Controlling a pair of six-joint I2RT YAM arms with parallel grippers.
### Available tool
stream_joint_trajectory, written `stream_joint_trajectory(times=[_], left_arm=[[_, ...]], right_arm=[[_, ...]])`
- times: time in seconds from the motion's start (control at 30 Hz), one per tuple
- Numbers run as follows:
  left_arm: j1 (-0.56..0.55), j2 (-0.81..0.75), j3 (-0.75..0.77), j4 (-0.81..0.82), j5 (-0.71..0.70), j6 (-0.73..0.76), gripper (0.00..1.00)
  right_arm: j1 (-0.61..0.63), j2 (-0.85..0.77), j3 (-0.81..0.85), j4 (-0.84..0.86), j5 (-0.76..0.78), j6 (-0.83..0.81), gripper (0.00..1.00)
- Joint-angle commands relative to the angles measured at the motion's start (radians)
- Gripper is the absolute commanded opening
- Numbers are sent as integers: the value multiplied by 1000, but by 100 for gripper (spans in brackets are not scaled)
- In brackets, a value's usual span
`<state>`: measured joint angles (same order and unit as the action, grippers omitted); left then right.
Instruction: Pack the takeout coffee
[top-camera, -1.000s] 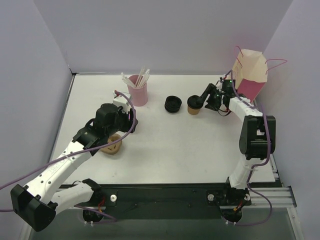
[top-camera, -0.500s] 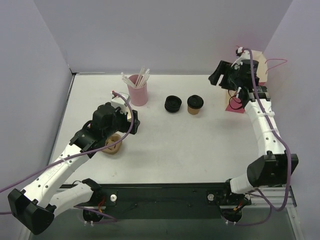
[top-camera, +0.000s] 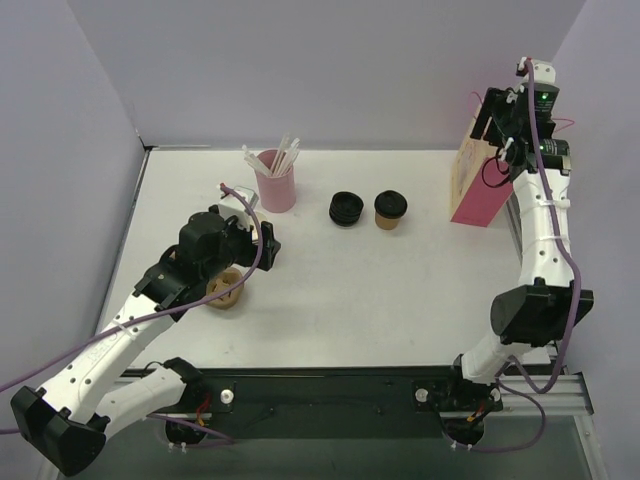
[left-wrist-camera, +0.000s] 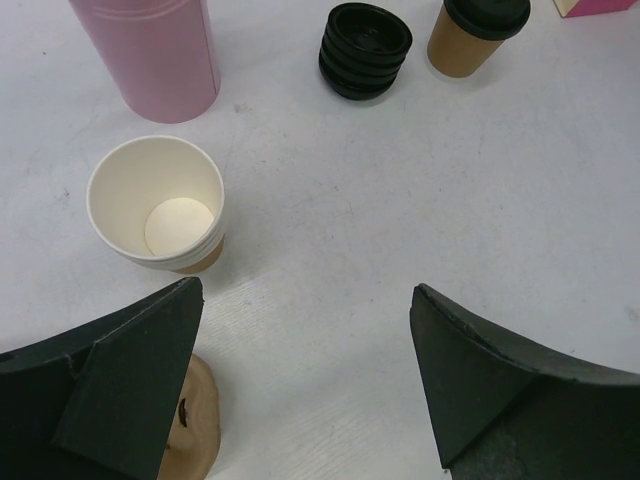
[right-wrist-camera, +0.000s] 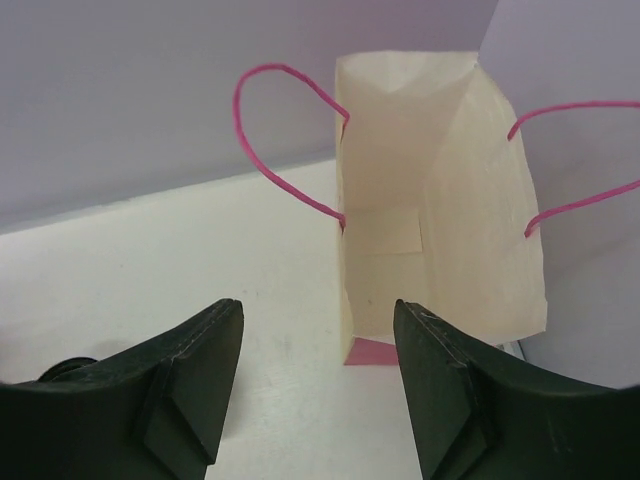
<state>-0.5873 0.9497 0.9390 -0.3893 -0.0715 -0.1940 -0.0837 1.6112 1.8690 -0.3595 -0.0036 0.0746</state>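
Since half a second ago, your right gripper (top-camera: 497, 128) has climbed toward the pink-and-cream paper bag (top-camera: 478, 188). It now hangs above the bag, and its wrist camera looks down into the open cream interior. Its fingers are spread with nothing between them. The bag stands upright at the far right of the table (top-camera: 350, 290), pink handles up.

The takeout coffee (top-camera: 390, 209) has not moved. It stands upright with its black lid on, just right of the stack of black lids (top-camera: 346, 208), between that stack and the bag and touching neither.

Your left gripper (left-wrist-camera: 310, 400) is also wide open and empty, well above the table. An open paper cup (left-wrist-camera: 155, 205) stands ahead of its left finger, near the pink cup of straws (top-camera: 275, 180). The moulded-pulp cup carrier (top-camera: 225, 290) lies under that arm.
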Motion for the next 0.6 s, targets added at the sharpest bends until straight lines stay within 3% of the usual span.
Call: stream_joint_trajectory(times=[0.0,0.23,0.57], left_arm=[[1,-14,1,59,29,8,95],[3,-22,-2,64,29,7,95],[3,-20,0,66,36,7,95]], right_arm=[[-44,78,64,-79,-39,-19,61],[-67,159,73,-95,-84,-35,57],[-73,269,153,-108,-64,-65,39]])
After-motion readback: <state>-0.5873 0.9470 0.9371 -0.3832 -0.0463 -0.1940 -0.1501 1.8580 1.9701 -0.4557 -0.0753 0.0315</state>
